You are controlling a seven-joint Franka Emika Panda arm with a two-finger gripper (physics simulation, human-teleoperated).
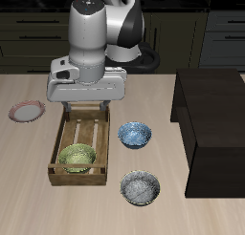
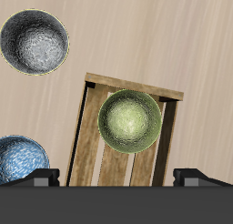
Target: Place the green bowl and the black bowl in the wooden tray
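Note:
The green bowl (image 1: 77, 158) (image 2: 130, 121) sits inside the wooden tray (image 1: 59, 143) (image 2: 86, 137), at the end nearest the table's front edge. Outside the tray, on the bare table close to the front edge, rests the black bowl (image 1: 140, 188) (image 2: 35, 42). My gripper (image 1: 92, 108) (image 2: 120, 176) hangs above the tray's back end. It is open, with its fingertips (image 2: 47, 176) spread wide and nothing between them. It touches neither bowl.
A blue patterned bowl (image 1: 135, 135) (image 2: 20, 160) stands on the table beside the tray, just behind the black bowl. A pink-rimmed flat plate (image 1: 27, 111) lies near the far table edge. A large dark box (image 1: 215, 115) takes up the opposite side.

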